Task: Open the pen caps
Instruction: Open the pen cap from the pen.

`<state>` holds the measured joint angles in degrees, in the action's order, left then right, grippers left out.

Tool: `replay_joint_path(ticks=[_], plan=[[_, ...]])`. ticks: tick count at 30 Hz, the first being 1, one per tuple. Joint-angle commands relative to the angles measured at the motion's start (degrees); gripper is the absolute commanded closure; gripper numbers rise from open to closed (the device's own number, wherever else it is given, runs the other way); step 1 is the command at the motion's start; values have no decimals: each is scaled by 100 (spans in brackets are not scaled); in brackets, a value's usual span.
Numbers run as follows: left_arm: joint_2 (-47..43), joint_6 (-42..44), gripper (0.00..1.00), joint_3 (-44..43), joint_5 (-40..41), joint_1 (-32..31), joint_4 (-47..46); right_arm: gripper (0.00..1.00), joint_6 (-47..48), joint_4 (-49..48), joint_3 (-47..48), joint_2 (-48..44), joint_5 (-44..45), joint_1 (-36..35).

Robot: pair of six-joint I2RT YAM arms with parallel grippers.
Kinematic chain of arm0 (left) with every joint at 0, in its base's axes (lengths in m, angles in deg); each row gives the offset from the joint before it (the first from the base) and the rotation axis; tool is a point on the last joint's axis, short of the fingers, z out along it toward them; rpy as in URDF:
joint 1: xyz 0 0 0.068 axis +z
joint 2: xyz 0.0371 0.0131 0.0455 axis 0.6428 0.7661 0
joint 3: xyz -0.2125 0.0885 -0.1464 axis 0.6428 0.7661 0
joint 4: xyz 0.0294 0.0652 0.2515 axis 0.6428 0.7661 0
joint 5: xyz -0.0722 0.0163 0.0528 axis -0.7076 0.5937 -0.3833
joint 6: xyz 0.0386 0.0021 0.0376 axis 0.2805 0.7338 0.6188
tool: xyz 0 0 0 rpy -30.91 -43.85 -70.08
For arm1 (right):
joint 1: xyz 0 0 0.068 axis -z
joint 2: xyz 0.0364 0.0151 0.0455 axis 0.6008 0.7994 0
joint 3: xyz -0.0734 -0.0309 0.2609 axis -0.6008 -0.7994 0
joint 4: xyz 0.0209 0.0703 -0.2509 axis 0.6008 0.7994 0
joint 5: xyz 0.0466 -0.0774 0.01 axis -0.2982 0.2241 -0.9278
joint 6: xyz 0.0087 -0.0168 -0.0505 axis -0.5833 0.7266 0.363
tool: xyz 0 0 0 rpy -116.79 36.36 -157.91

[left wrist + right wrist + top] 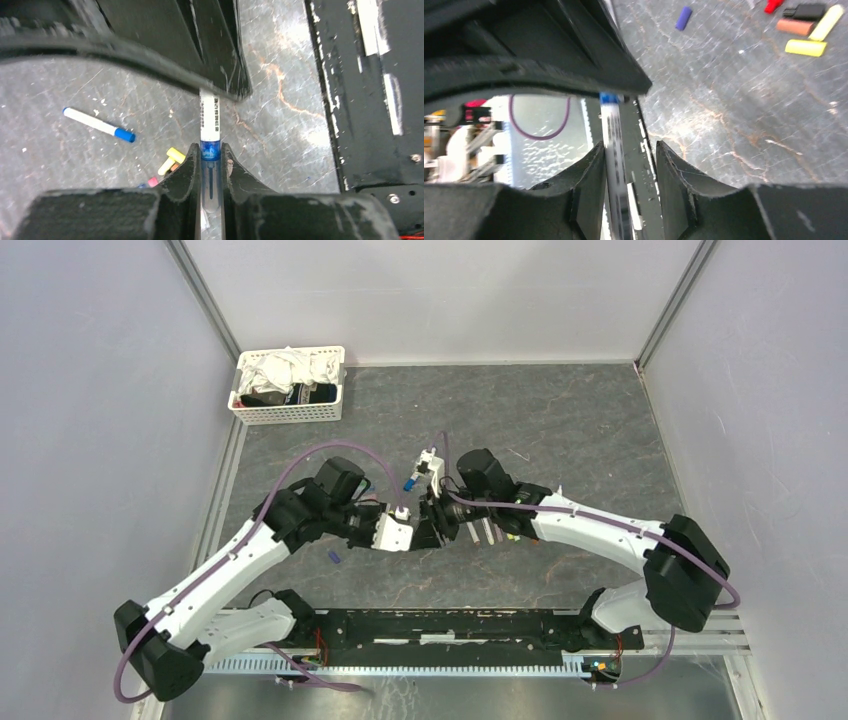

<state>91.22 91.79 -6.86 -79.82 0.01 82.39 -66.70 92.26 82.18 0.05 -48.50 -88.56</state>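
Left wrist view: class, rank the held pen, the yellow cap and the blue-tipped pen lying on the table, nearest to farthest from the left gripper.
1. held pen: in the left gripper, clamped between its fingers.
2. yellow cap: just left of the fingers.
3. blue-tipped pen: farther left, lying flat.

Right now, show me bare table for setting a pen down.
Bare: far table between basket and right wall, plus the right side. Crowded: the middle, where left gripper and right gripper meet at a pen among loose pens and caps.
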Motion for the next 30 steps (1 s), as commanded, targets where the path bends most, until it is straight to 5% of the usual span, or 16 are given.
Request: replay_joint_path(ticks=[1, 12, 17, 24, 30], plan=[[-523, 874, 98, 247, 388, -16, -139, 57, -1274, -1371, -517, 85, -1251, 361], [-495, 1228, 98, 205, 483, -19, -114, 62, -2103, -2144, -57, 777, -1857, 167], [-489, 1232, 97, 227, 436, -17, -87, 90, -2323, -2410, -56, 947, -1841, 67], [-415, 1243, 78, 207, 378, -21, -35, 83, -2548, -2650, 128, 1167, -1912, -17], [-392, 1211, 73, 223, 379, -24, -37, 80, -2762, -2942, 27, 1197, -1880, -41]])
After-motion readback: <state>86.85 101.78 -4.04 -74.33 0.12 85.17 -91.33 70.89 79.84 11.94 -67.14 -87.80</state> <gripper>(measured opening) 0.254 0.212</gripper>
